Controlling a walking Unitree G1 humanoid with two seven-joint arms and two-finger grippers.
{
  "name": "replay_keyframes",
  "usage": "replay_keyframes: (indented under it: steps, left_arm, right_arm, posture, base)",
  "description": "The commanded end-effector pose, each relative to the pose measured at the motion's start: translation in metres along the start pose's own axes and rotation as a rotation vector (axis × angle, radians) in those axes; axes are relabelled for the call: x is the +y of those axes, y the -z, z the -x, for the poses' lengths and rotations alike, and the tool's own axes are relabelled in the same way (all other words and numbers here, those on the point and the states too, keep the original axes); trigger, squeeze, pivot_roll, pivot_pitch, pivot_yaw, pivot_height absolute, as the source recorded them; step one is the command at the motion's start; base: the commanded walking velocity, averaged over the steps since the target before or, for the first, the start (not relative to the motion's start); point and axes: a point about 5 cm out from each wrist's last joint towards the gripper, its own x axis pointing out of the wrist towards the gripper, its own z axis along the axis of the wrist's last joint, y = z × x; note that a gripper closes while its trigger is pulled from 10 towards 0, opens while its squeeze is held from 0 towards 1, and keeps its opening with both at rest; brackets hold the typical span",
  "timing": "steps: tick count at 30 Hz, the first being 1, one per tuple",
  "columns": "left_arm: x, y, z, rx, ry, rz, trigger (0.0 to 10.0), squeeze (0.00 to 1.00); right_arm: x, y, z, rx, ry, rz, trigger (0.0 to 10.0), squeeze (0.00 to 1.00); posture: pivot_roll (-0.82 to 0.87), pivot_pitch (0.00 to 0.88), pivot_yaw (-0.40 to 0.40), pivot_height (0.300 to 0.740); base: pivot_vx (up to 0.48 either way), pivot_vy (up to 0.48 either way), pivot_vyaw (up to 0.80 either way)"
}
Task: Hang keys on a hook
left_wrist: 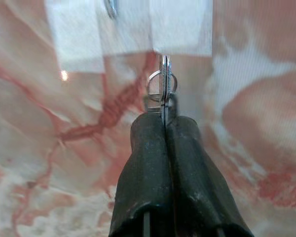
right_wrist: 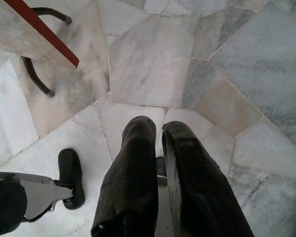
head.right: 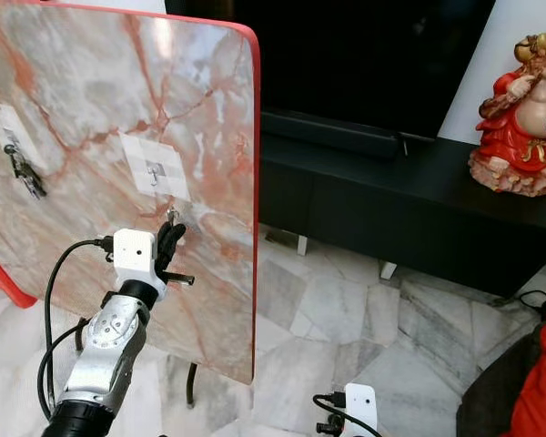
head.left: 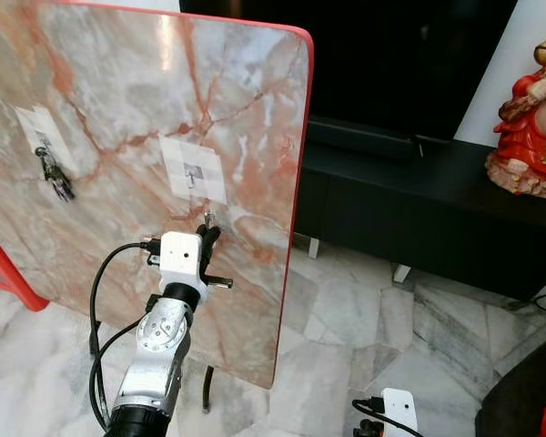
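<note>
The tilted pink-veined marble panel with a red rim (head.left: 118,118) rises ahead of the left tool (head.left: 206,233), and stuck to it just above and beyond the fingertips is a white adhesive pad carrying a small metal hook (head.left: 193,171). The left tool is clamped on a small silver key with its thin split ring (left_wrist: 163,85) standing clear of the tips; light, stiff and slick, it is best pinched by the flat blade, I judge. The right tool (right_wrist: 158,148) hangs idle over the floor, fingers slightly parted.
</note>
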Motion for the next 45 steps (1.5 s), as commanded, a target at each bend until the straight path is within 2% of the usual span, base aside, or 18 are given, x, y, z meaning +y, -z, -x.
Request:
replay_keyframes:
  steps: [1,6,10,15,20,30,45]
  left_arm:
    - [0.001,-0.012,-0.002,-0.051,-0.003,-0.019,10.0,0.00]
    - [0.002,-0.017,0.001,-0.067,0.001,-0.026,10.0,0.00]
    - [0.002,-0.018,0.009,-0.072,0.004,-0.031,10.0,0.00]
    - [0.004,-0.022,0.010,-0.082,-0.006,-0.032,10.0,0.00]
    - [0.006,-0.033,0.005,-0.114,-0.023,-0.016,10.0,0.00]
    - [0.013,-0.037,-0.001,-0.108,-0.068,0.033,10.0,0.00]
    - [0.013,-0.042,-0.005,-0.112,-0.071,0.044,10.0,0.00]
  right_arm:
    - [-0.001,0.000,0.000,0.000,0.004,0.006,10.0,0.00]
    - [-0.001,0.000,0.000,0.000,0.003,0.006,10.0,0.00]
    - [-0.002,0.000,0.000,0.002,0.004,0.008,10.0,0.00]
    - [-0.002,0.000,0.000,0.002,0.003,0.012,10.0,0.00]
    - [-0.002,-0.001,0.000,0.001,0.000,0.019,10.0,0.00]
    - [-0.002,-0.002,0.000,0.002,-0.002,0.021,10.0,0.00]
    - [-0.002,-0.002,0.000,0.002,-0.004,0.022,10.0,0.00]
  posture:
    - [0.01,0.000,-0.052,0.740]
    - [0.01,0.000,-0.051,0.740]
    - [0.01,0.000,-0.053,0.740]
    - [0.01,0.000,-0.056,0.740]
    - [0.02,0.000,-0.060,0.740]
    - [0.01,0.000,-0.062,0.740]
    - [0.01,0.000,-0.061,0.740]
  base:
    - [0.000,0.000,0.00]
    - [0.000,0.000,0.00]
    - [0.000,0.000,0.00]
    - [0.000,0.000,0.00]
    - [0.000,0.000,0.00]
    - [0.000,0.000,0.00]
    - [0.000,0.000,0.00]
